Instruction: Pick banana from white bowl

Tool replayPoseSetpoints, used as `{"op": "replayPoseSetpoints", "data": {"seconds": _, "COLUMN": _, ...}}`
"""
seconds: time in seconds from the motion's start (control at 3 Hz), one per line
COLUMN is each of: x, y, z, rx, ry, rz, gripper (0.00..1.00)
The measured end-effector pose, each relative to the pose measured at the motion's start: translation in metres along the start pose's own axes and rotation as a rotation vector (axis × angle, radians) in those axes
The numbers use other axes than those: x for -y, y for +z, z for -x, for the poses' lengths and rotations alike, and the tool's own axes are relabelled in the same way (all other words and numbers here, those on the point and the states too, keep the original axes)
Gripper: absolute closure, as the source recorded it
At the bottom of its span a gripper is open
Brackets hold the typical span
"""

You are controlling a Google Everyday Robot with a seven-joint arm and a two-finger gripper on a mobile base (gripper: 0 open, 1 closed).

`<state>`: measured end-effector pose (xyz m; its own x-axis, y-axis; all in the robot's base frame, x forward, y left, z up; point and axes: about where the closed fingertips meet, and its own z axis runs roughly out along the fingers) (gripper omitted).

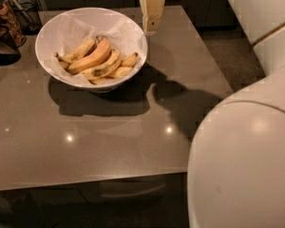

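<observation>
Grey-brown table [109, 146], glossy, with lamp glints on its near half. This is your working surface.

1. Robot body [247, 170]: nearest item, at right. It is white and rounded, and it hides the table's near right corner.

2. Shadow [190, 103]: a dark patch at mid-table, right of the bowl.

3. White bowl [37, 56]: stands upright, left of centre toward the far side, and is lined with crinkled paper [76, 27].

4. Bananas [92, 57]: the task's item, a loose overlapping heap in the bottom of the bowl. The largest lies on top, slanting from low left to upper right. Judge that one your easiest target.

5. Gripper [152, 25]: hangs pointing down over the far part of the table. It is just beside the bowl's right rim, outside it and apart from the fruit. You cannot tell whether it is open or closed.

6. Dark clutter [4, 46]: at far left, well apart from the work.

Step in hand, as judged: the approach, with nothing grasped yet.
- Carry the gripper left over the rim while staying high, and descend only once it is inside the bowl's mouth.
- Set the grip across the top banana's narrow width, near its middle.
- Close lightly, since the fruit looks soft.
- Keep clear of the paper so it is not caught.
- Lift straight up so the neighbouring bananas and the bowl are not disturbed.
</observation>
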<state>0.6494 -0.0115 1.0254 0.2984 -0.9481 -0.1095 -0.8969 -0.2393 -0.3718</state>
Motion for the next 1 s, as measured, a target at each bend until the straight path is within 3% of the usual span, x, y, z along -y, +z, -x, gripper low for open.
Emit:
{"op": "replayPoseSetpoints", "data": {"seconds": 0.33, "x": 0.008, "y": 0.004, "z": 0.005, "rx": 0.015, "ry": -0.007, "rz": -0.003, "gripper": 0.20}}
{"op": "replayPoseSetpoints", "data": {"seconds": 1.0, "x": 0.010, "y": 0.025, "z": 0.009, "rx": 0.019, "ry": -0.005, "rz": 0.039, "gripper": 0.41}}
